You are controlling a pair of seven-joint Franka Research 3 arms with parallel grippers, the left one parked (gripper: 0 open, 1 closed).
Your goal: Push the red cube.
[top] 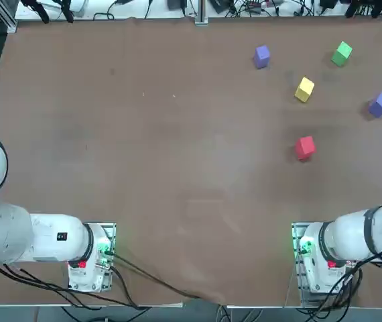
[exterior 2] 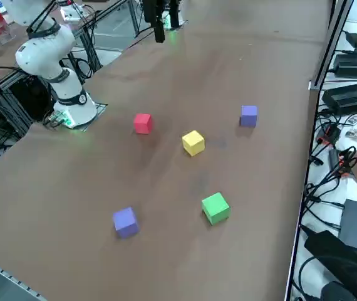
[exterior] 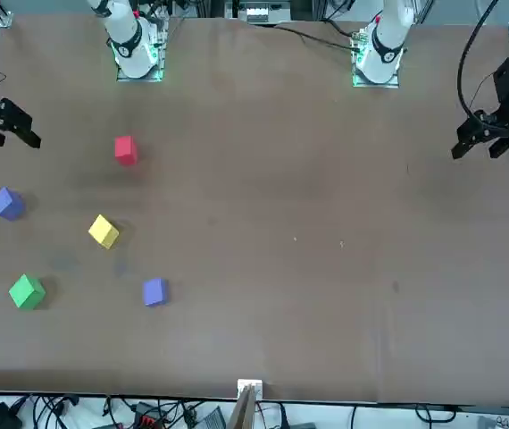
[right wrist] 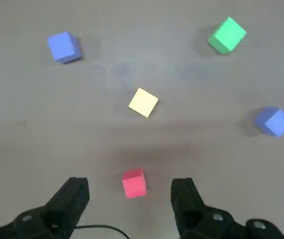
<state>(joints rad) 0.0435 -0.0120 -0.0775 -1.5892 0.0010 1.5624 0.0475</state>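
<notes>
Red cube (top: 305,148) on table (top: 177,154), apart from the raised, empty, wide-open right gripper (right wrist: 130,183)

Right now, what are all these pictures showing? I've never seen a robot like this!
It's one robot with two white arms, looked at four ways. One camera looks straight down on the brown table. One faces the robot from across the table. One looks down from the robot's right side. The last rides on the right arm's wrist and sees its own two black fingers.

On the table sit five small blocks: a red one, a yellow one, a green one and two blue-purple ones. The red block is nearest to where the arms are fixed.

The right gripper hangs above the table with its fingers wide open. It isn't holding anything. The job is to push the red block.
</notes>
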